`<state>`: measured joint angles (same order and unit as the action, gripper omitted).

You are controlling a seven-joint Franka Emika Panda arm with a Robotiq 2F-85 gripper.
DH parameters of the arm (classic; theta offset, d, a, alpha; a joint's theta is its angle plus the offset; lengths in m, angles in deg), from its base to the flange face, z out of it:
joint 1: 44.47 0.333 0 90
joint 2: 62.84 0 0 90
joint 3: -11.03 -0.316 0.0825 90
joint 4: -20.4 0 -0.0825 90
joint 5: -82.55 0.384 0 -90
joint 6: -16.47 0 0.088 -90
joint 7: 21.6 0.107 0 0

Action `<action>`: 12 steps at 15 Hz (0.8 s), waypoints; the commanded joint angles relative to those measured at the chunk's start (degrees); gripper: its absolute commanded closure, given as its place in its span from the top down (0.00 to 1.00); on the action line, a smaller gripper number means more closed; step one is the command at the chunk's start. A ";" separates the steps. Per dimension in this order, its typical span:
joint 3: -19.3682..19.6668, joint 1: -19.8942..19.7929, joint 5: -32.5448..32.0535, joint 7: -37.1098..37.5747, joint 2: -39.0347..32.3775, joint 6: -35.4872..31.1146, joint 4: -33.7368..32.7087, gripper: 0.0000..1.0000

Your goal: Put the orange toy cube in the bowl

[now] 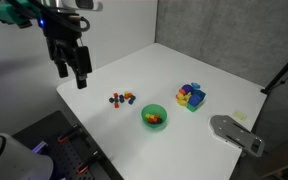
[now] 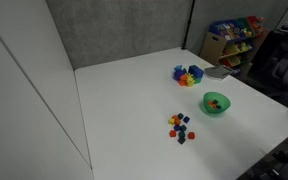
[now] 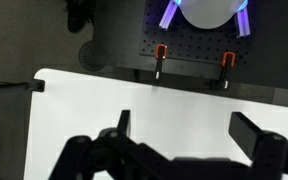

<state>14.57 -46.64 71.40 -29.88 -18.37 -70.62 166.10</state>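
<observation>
Jaws of the black two-fingered gripper (image 1: 74,75) stand apart, empty, raised over the edge of the smooth white worktop (image 1: 199,60) by the robot's base. The tiny orange toy cube (image 1: 130,97) lies to the right of the jaws and farther away, in a loose cluster of small red and dark blue pieces; its edges are too small to make out. Being a cube, it probably favours no grasp direction. The small round glossy green plastic bowl (image 1: 145,114) sits just right of the cluster.

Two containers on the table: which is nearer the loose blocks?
The round green bowl, in both exterior views; the blue box of blocks stands farther from the loose blocks.
</observation>
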 commanded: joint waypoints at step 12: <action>-1.36 2.91 2.16 1.88 -19.77 -27.28 4.94 1.00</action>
<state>13.40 -44.02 72.18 -28.56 -34.86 -93.77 170.50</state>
